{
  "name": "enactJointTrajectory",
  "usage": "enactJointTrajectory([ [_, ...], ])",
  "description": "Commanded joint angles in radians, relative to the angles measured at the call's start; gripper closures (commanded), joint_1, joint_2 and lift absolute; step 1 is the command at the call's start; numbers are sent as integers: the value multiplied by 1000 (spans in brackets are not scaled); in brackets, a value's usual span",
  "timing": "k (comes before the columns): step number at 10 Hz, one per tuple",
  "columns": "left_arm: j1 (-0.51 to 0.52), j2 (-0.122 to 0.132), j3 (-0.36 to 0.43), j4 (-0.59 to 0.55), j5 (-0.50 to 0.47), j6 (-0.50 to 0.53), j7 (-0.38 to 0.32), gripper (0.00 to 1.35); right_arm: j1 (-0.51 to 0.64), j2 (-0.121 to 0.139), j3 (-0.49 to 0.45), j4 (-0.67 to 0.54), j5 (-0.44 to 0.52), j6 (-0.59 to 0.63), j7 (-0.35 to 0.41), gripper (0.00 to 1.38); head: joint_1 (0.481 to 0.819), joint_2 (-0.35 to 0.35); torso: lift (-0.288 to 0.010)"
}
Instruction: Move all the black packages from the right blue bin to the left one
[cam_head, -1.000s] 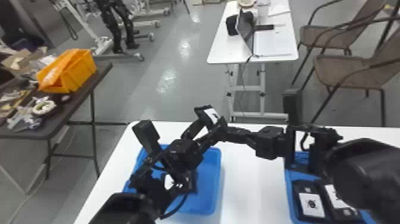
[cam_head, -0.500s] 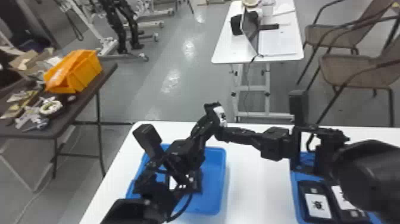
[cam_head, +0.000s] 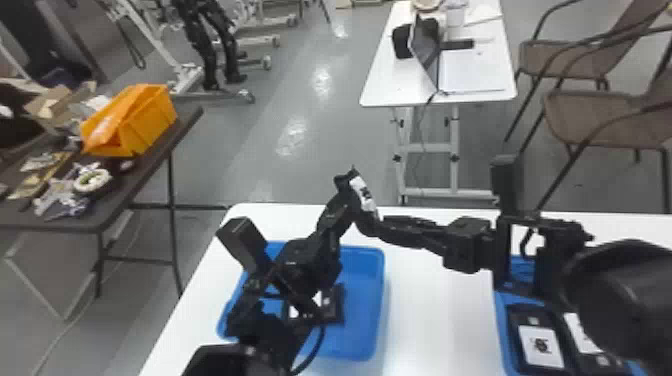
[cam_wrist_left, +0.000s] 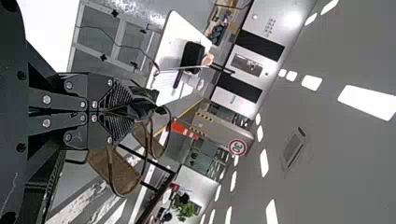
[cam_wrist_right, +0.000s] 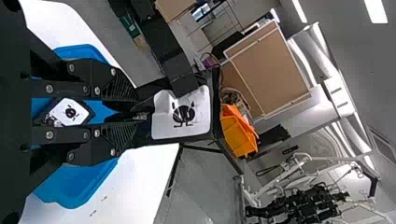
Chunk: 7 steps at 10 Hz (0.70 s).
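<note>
Black pkg (cam_head: 364, 196) btwn L gripper (cam_head: 346, 204), R gripper (cam_head: 384, 226).

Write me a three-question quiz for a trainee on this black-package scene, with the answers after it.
1. True or false: a black package lies in the left blue bin.

2. Choose one. The left gripper is:
A) down in the right blue bin
B) at a raised black package, its fingers closed on it
C) resting on the dark side table

3. Put these in order from left to right in the head view: right blue bin, orange tub, raised black package.

Key:
1. True
2. B
3. Orange tub, raised black package, right blue bin
</note>
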Motion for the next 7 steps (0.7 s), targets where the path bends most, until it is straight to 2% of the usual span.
enactJointTrajectory([
  [1, 16, -1, 10, -1, -11, -35, 8, 1216, 19, 0, -21, -24, 34, -11, 0, 68, 695, 294, -41],
  [2, 26, -1, 22, -4, -46, -61, 14, 1216, 65, 8, -82, -72, 92, -23, -12, 59, 695, 299, -41],
  [3, 42, -1, 36, -7, -89, -87, 30, 1216, 134, 23, -159, -142, 166, -45, -51, 157, 695, 297, -41],
  [4, 65, -9, 67, -7, -178, -121, 37, 1216, 209, 42, -229, -210, 230, -78, -87, 213, 695, 287, -41],
  [5, 90, -18, 97, -6, -270, -118, 36, 1216, 285, 65, -294, -265, 285, -118, -127, 233, 695, 269, -41],
  [7, 141, -18, 123, 13, -357, -101, 30, 1216, 422, 107, -395, -337, 356, -204, -189, 239, 695, 234, -41],
])
